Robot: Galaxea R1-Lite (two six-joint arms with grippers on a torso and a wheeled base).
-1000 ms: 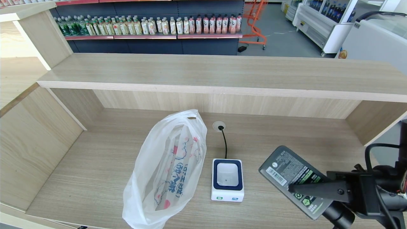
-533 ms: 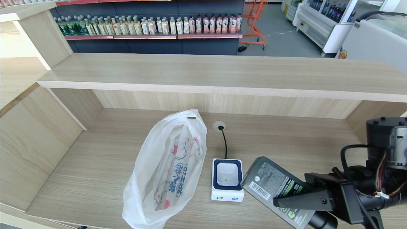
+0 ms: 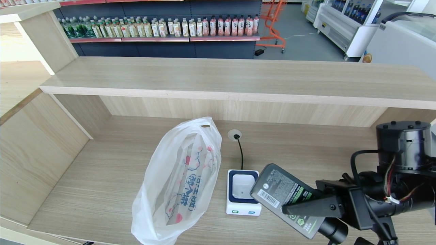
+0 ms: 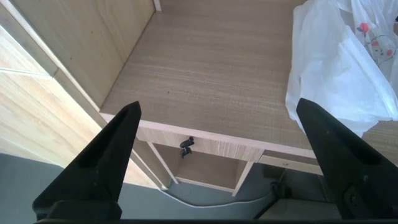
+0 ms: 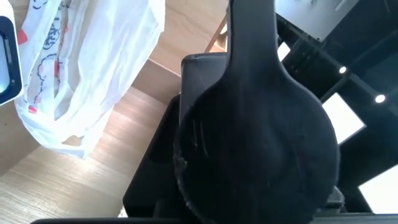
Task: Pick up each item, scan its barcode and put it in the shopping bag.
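A thick dark grey box [image 3: 281,192] with a white barcode label facing up hangs above the desk, with my right gripper [image 3: 301,208] shut on its near end. In the head view its far corner overlaps the right edge of the white and blue barcode scanner [image 3: 241,194]. Left of the scanner lies the white plastic shopping bag [image 3: 180,180], mouth open, with pink and blue print on it. The bag [image 5: 93,68] and a sliver of the scanner [image 5: 6,56] appear past the box in the right wrist view. My left gripper [image 4: 217,162] hangs open off the desk's front edge, near the bag [image 4: 336,68].
The scanner's black cable [image 3: 240,151] runs back to a round grommet [image 3: 234,134]. The desk [image 3: 102,177] is boxed in by a raised counter [image 3: 218,78] at the back and side walls [image 3: 30,153]. Store shelves with bottles [image 3: 160,29] stand behind.
My right arm has carried the box leftward, from well right of the scanner to just over its right edge. The bag and scanner have not moved.
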